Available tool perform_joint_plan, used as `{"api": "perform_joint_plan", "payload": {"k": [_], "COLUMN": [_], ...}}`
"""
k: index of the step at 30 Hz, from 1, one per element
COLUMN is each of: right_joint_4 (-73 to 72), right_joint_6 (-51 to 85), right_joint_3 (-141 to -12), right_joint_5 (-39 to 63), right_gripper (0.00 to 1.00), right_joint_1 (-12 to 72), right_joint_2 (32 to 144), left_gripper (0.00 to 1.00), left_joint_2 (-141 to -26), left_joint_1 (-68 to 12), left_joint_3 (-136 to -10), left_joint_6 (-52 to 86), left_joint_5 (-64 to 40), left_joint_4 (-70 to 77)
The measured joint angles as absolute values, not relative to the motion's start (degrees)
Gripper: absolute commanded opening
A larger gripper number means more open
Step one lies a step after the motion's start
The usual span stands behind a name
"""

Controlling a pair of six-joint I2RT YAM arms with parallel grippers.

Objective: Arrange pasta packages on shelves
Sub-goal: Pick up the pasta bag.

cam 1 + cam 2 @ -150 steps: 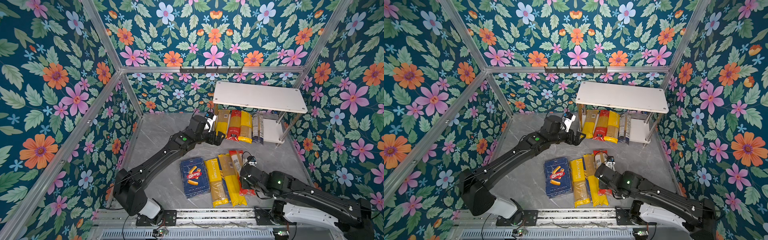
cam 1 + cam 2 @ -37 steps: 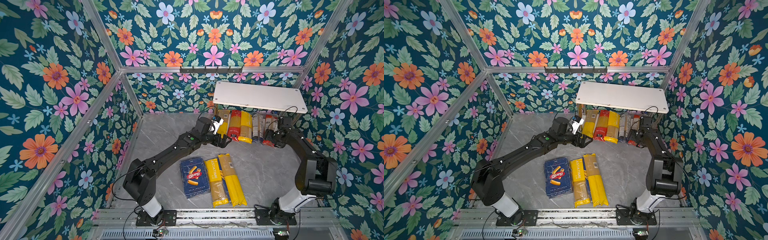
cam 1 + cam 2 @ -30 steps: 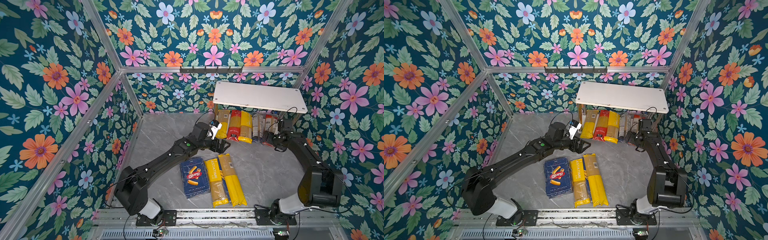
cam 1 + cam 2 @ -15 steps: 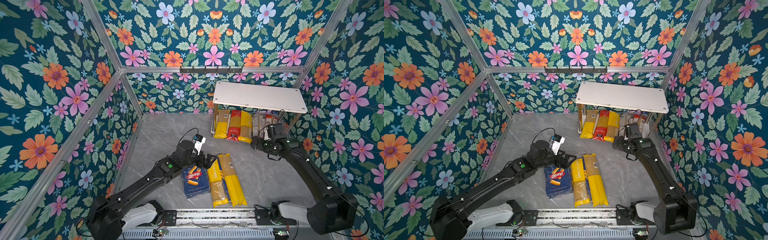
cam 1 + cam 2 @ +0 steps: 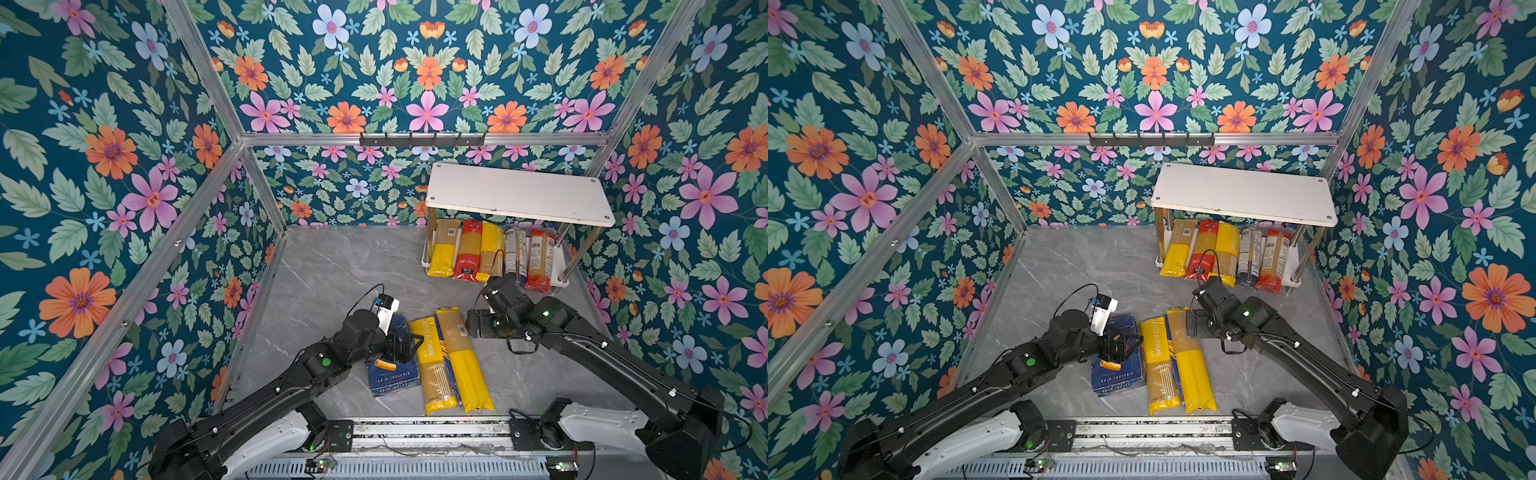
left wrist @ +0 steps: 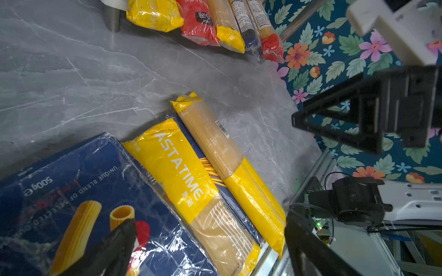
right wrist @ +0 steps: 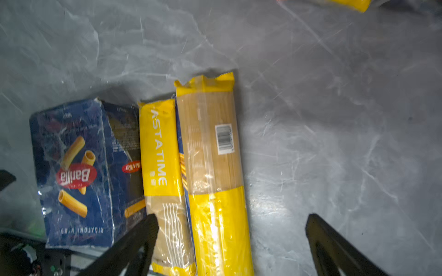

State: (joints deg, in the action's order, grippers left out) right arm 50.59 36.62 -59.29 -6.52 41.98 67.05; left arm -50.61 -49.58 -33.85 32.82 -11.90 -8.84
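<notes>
On the lower tier of the shelves [image 5: 515, 193], five long pasta bags [image 5: 467, 253] side by side. Flat on the grey surface [image 5: 332, 266]: a dark-blue Barilla pack [image 5: 390, 380], and just beside it two yellow spaghetti bags [image 5: 465, 365]. Over the pack, left fingers [image 6: 114, 243] spread wide, gripping nothing. Near the yellow bags' far end, right fingers [image 7: 134, 241] also wide apart, empty.

Grey marbled tabletop [image 5: 340, 266] carries shelves [image 5: 515, 193] and loose pasta packages [image 5: 465, 361].

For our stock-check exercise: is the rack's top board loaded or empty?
Empty: the top board shows bare white in both top views; the pasta bags lie on the lower board beneath.
</notes>
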Motion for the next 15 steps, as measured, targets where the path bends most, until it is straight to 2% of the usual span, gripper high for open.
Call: {"api": "perform_joint_plan", "payload": {"k": [4, 15], "right_joint_4": [49.87, 42.7], "right_joint_6": [39.86, 44.14], "right_joint_3": [-52.86, -40.73], "right_joint_5": [-5.72, 1.54], "right_gripper": [0.97, 0.99], "right_joint_1": [44.93, 45.45], "right_joint_2": [65.76, 60.8], "left_gripper": [1.0, 1.0], "left_joint_2": [-51.22, -60.42], "left_joint_1": [-49.89, -49.93], "left_joint_3": [-34.7, -41.54], "left_joint_6": [32.82, 30.44], "left_joint_5": [-10.74, -8.49], "left_joint_4": [-9.26, -9.41]}}
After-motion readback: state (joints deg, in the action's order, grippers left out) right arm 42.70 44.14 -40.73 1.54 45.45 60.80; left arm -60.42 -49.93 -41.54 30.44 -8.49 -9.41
